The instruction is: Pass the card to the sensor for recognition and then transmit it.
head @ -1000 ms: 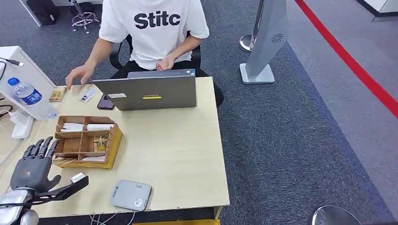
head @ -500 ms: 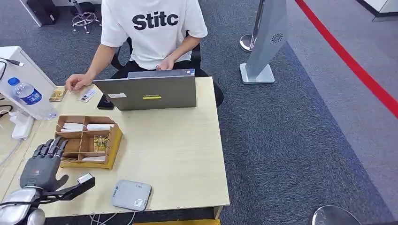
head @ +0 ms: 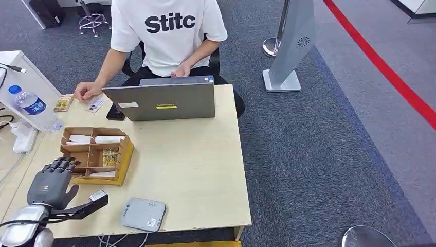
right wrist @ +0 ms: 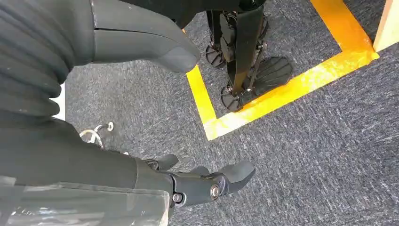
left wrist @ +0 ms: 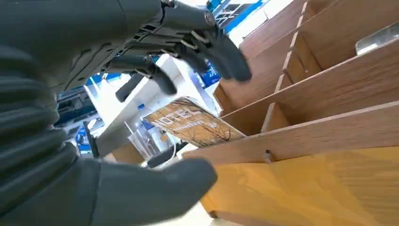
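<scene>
My left hand hovers open over the table's near left corner, fingertips at the near edge of the wooden organizer box. A yellow-brown card stands in one of its middle compartments. In the left wrist view another card, printed "HOTEL", leans over a divider of the box, with the hand's fingers spread above it and not touching. The grey sensor pad lies flat near the table's front edge, right of my hand. My right hand hangs open over the carpet, holding nothing.
A person in a white shirt sits behind a grey laptop, one hand resting by cards at the far left. A water bottle and white cables stand left of the box. Yellow floor tape shows below.
My left hand has moved forward and right, up to the organizer's near edge. The person's hand is still by the cards at the far left.
</scene>
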Tool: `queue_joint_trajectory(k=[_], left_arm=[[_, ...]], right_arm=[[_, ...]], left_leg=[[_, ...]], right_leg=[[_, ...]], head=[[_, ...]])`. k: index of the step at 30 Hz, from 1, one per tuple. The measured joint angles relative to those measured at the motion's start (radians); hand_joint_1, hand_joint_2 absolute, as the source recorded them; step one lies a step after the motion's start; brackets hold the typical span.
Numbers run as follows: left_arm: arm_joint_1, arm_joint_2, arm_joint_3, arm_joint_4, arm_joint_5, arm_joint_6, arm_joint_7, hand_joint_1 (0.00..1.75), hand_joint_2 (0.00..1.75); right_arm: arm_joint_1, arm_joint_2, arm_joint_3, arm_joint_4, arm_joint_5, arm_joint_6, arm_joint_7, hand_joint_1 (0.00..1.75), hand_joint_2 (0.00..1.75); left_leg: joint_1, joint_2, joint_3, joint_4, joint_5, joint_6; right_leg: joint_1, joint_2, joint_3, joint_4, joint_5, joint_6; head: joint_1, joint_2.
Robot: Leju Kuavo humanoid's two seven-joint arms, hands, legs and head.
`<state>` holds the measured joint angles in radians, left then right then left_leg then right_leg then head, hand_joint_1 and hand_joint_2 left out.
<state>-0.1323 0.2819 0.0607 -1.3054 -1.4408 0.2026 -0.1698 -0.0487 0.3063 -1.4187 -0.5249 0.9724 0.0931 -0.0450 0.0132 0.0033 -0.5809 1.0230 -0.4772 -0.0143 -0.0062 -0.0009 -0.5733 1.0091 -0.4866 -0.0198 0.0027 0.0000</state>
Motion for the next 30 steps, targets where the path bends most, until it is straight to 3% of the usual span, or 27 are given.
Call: queue_joint_trajectory(k=[16, 30], left_arm=[[-0.001, 0.048, 0.026, -0.011, -0.007, 0.004, 0.011, 1.75, 1.75], [-0.071, 0.046, 0.092, -0.097, 0.000, 0.015, 0.026, 1.75, 1.75]], right_arm=[[0.000, 0.000, 0.000, -0.012, 0.000, 0.002, 0.015, 0.00, 1.75], [-0.001, 0.000, -0.002, -0.017, 0.004, 0.003, 0.018, 0.00, 1.75]], left_leg=[[0.000, 0.000, 0.000, 0.000, 0.000, 0.000], [0.000, 0.000, 0.000, 0.000, 0.000, 0.000]], right_leg=[[0.000, 0.000, 0.000, 0.000, 0.000, 0.000], [0.000, 0.000, 0.000, 0.000, 0.000, 0.000]], head=[[0.000, 0.000], [0.000, 0.000]])
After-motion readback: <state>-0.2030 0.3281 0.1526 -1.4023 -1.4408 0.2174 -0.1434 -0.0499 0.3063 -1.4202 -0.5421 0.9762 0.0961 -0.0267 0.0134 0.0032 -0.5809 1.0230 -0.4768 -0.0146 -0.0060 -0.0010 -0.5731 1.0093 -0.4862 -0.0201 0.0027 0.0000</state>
